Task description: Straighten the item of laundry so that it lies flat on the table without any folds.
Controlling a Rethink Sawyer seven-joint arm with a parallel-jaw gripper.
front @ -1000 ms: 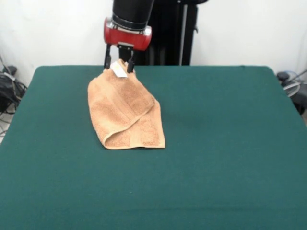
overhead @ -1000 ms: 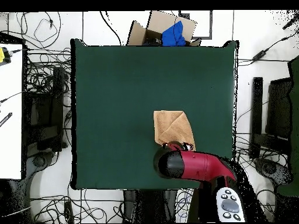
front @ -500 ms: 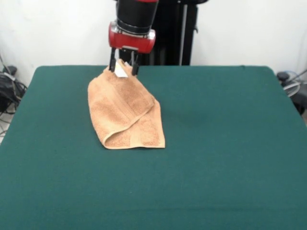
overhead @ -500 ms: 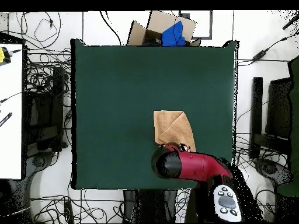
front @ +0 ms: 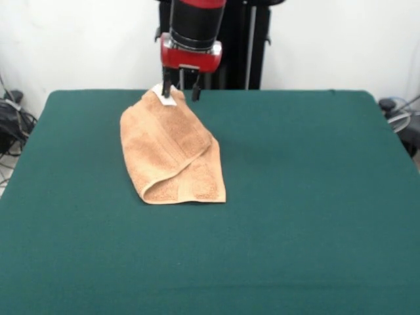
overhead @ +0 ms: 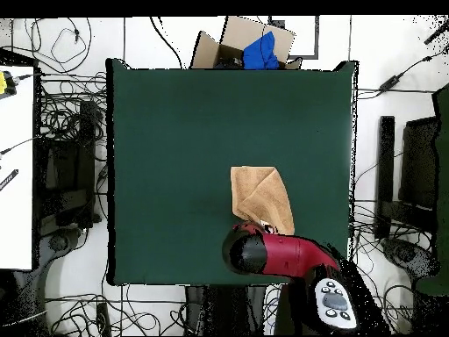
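The item of laundry (front: 172,151) is a peach-orange towel lying folded over itself on the green table (front: 315,197), narrowing toward its far end. Its front edge shows a doubled border band. A small white tag (front: 163,96) sits at the far corner. My gripper (front: 181,92) hangs open just above that far corner, one fingertip beside the tag and nothing held between its fingers. From overhead the towel (overhead: 261,197) lies right of the table's (overhead: 175,158) middle, and the red arm (overhead: 285,253) covers the towel's lower edge and hides the gripper.
A cardboard box with blue cloth (overhead: 254,48) sits beyond the table's top edge in the overhead view. Cables and black stands (overhead: 386,175) ring the table. A white surface (overhead: 16,167) lies to the left.
My gripper has shifted right in the front view, from around the tagged corner to just beside it. The towel keeps the same folds and place.
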